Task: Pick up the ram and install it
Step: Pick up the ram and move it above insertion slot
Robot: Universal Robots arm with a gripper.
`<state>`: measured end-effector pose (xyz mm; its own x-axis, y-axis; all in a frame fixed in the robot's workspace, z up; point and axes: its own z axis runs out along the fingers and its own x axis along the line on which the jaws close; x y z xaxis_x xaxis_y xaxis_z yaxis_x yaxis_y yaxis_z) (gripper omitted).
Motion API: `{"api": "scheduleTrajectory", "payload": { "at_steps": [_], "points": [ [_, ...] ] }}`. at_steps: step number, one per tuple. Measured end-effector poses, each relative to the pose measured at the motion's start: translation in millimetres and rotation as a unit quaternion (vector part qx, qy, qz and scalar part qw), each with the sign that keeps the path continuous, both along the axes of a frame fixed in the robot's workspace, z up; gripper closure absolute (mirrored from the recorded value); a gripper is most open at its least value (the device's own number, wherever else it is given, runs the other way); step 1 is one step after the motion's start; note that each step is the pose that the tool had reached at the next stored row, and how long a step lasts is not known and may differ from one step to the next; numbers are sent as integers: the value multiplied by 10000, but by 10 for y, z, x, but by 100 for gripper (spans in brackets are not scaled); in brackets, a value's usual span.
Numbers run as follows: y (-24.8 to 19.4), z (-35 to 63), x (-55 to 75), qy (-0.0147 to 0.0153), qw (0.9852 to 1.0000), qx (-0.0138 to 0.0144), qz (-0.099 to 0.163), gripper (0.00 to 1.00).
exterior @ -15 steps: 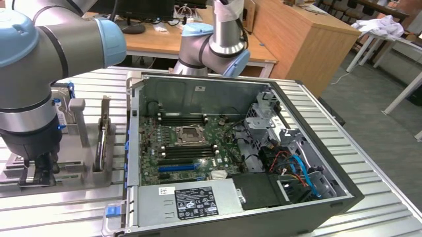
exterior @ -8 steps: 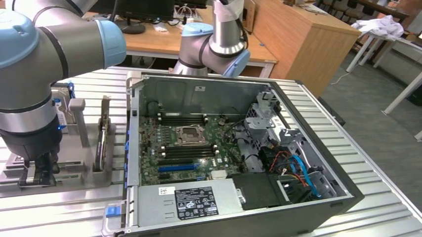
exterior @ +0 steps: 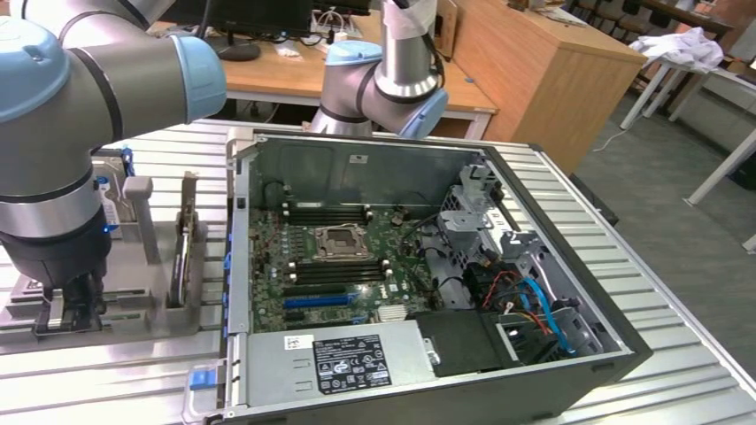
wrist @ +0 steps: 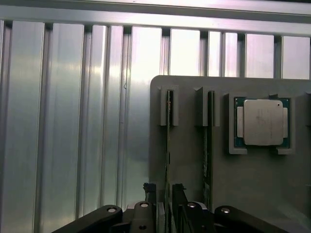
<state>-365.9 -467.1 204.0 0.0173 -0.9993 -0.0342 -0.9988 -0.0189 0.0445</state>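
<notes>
The ribbed metal table runs under everything, and in the wrist view its grooves lie beside the holder. On it stands the open case, side panel off. The board lies flat inside, with its black slots either side of the bare socket. The power supply sits along the case's near edge with its label facing up.

My arm comes down on the exterior view's left, outside the case. There my claw reaches into the grey holder, which rests on the table beside the case.

From my wrist the holder shows as a flat grey plate with notched posts. The ram stands on edge in the post nearest the plate's edge, seen thin as a line. A second stick stands parallel just beside it, in the next post. Beyond that a chip lies flat in its own square pocket, silver lid up.

My claw straddles the ram at the near end, one of its fingers on each side. It is parted only a little wider than the stick. A sliver of grey shows between one finger and the ram, so I have no grip on it. The ram is seated in the holder, not in the case.
</notes>
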Motion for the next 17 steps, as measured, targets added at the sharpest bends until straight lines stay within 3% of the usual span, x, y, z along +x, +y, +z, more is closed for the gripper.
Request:
{"api": "scheduleTrajectory", "payload": {
  "at_steps": [17],
  "points": [
    [30, -8, 21, 0, 10000, 6, 0, 73]
  ]
}}
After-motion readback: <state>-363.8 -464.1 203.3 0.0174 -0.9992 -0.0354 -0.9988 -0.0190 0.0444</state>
